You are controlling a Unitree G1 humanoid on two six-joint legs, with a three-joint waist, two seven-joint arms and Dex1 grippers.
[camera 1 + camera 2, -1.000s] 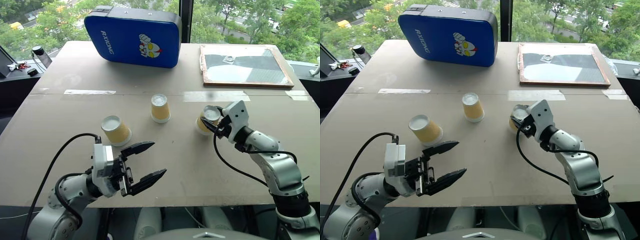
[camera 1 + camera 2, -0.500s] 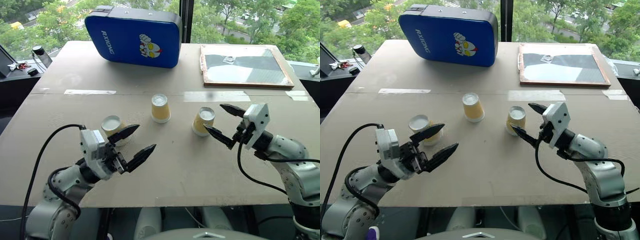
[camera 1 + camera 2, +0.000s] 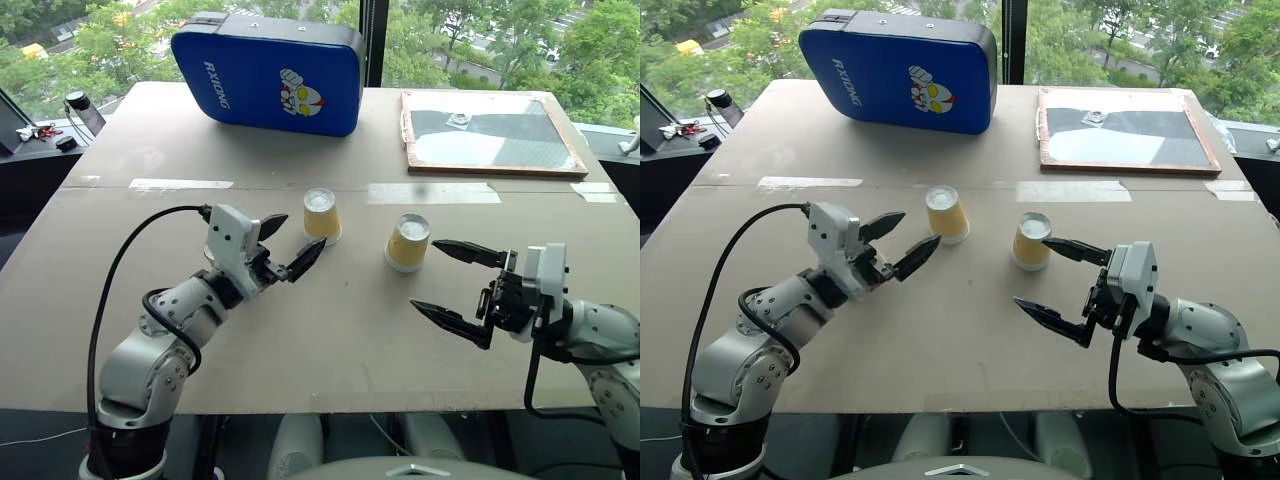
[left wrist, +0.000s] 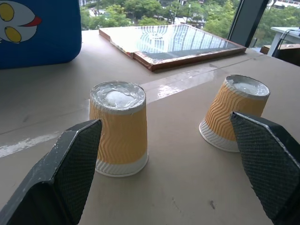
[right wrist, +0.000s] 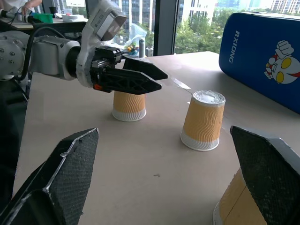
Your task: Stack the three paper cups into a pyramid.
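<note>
Three cups stand upside down, the left cup (image 5: 129, 104) behind the empty, wide open left gripper (image 3: 283, 246), the middle cup (image 3: 320, 216) near it, the right cup (image 3: 408, 243) beside the empty, wide open right gripper (image 3: 464, 285), so a finger may knock one over

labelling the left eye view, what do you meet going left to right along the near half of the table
Left gripper with its black fingers open → yellow-tan ribbed paper cup, upside down → second yellow-tan ribbed paper cup, also upside down → right gripper with its fingers open.
</note>
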